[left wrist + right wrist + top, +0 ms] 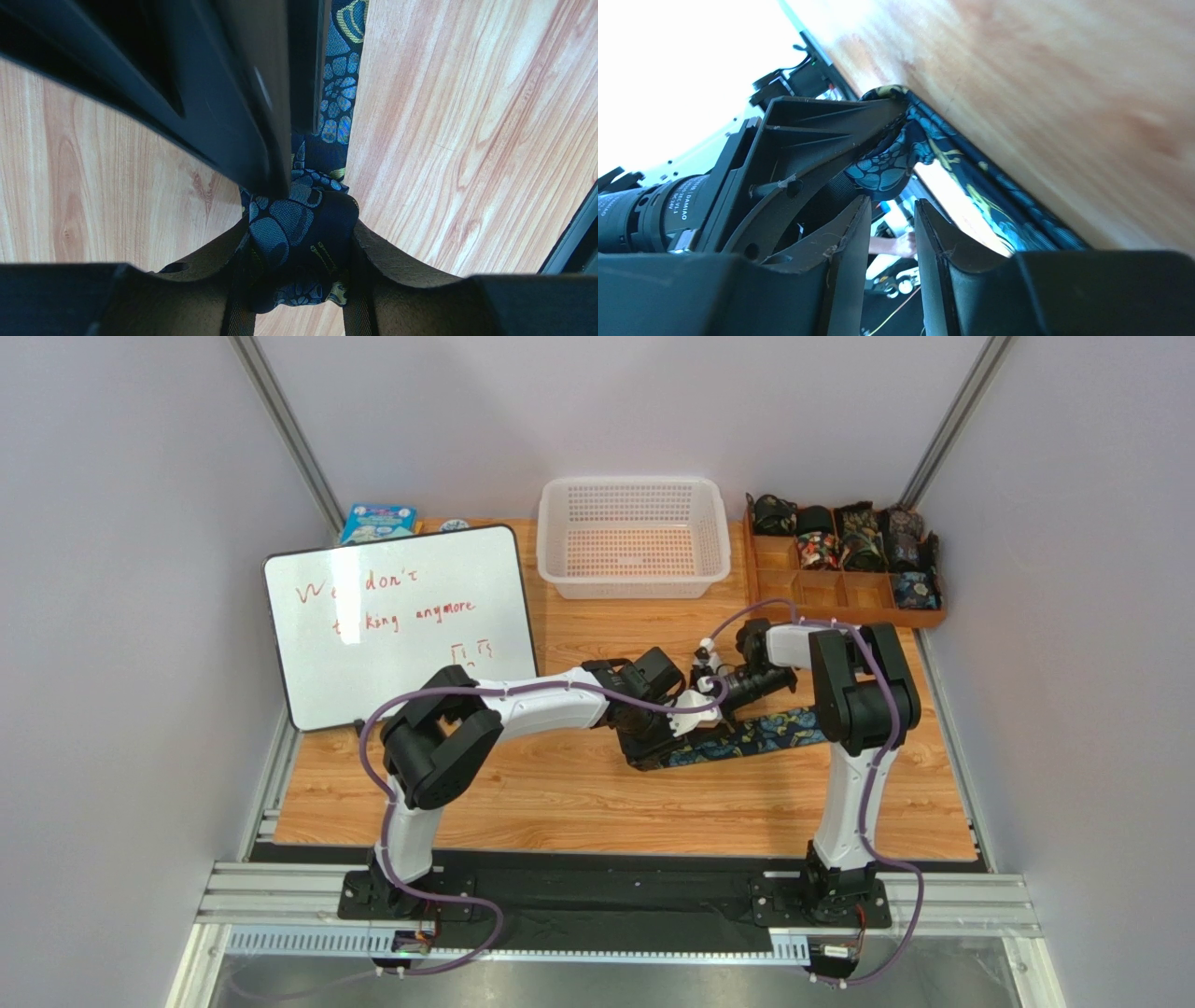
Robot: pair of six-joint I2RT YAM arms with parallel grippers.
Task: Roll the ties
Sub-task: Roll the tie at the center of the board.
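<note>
A black tie (758, 737) with blue and yellowish print lies on the wooden table (561, 791), running right from the two grippers. Its left end is wound into a small roll (298, 224). My left gripper (302, 234) is shut on that roll, one finger on each side. In the top view the left gripper (650, 735) comes in from the left. My right gripper (889, 206) stands open just short of the roll (887, 164), with nothing between its fingers. From above, the right gripper (701, 703) points left at the same spot. The unrolled tie strip (990, 210) runs along the table.
A whiteboard (400, 623) with red writing lies at the back left, with a blue packet (379, 520) behind it. A white basket (634, 535) stands at the back centre. A wooden organizer (842, 553) holding several rolled ties sits at the back right.
</note>
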